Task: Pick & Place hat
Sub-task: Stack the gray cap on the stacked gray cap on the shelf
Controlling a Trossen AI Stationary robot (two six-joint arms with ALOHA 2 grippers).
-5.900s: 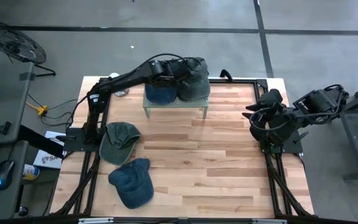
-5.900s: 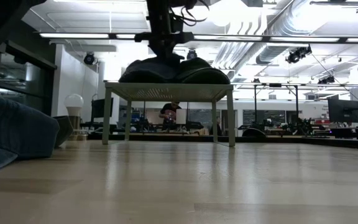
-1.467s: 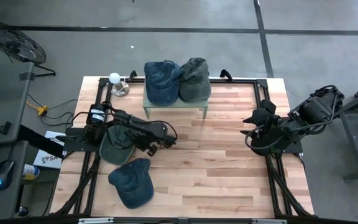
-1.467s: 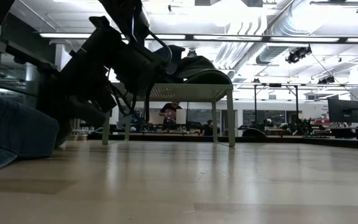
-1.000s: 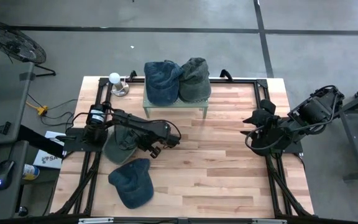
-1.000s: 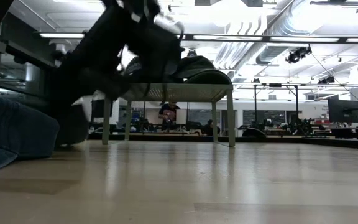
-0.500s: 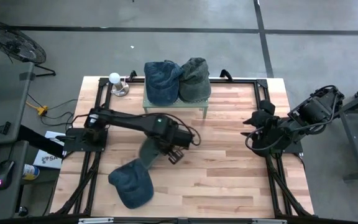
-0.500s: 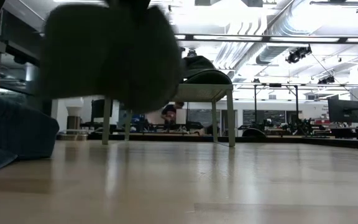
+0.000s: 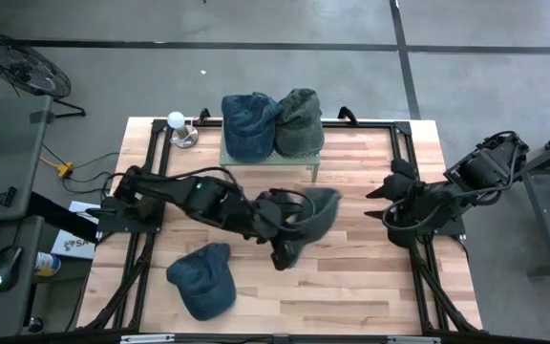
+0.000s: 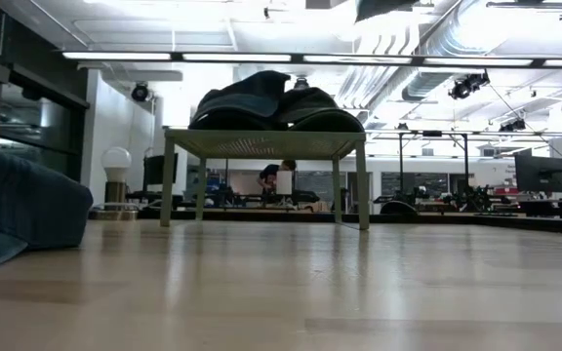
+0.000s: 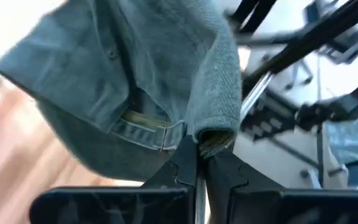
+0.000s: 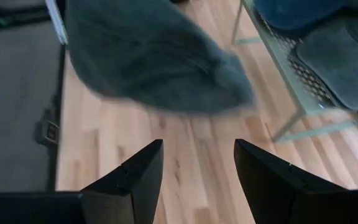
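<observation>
My left gripper [image 9: 302, 227] is shut on a grey-green hat [image 9: 318, 210] above the middle of the table. In the left wrist view the hat [image 11: 135, 81] shows its underside and back strap with a brass buckle. A blue hat [image 9: 203, 279] lies flat on the table near the front left. Another blue hat [image 9: 246, 124] and a grey-green hat [image 9: 300, 119] rest side by side on a small stand [image 9: 267, 161] at the back. My right gripper [image 9: 378, 199] waits open at the table's right side, nothing between its fingers [image 12: 138, 177]. My left gripper pinches the rim of the hat's crown [image 11: 215, 138], beside the back strap opening, between its two shut fingers [image 11: 185, 165]. The fingers slant downward toward the table's right side. The hat is lifted clear of the table and spreads out beyond the fingertips, its hollow side showing.
A white bulb on a round base [image 9: 178, 126] stands at the back left, next to the stand. The stand's legs [image 10: 363, 185] reach down to the table top. Bare wood [image 9: 351, 277] lies at the table's front right. The black frame rails [image 9: 404, 158] border the table.
My left gripper has risen from the table's left part and swung toward the middle and right, tipping up as it went. The grey-green hat has come up with it, lifted clear of the table. The blue hat at the front left has stayed put.
</observation>
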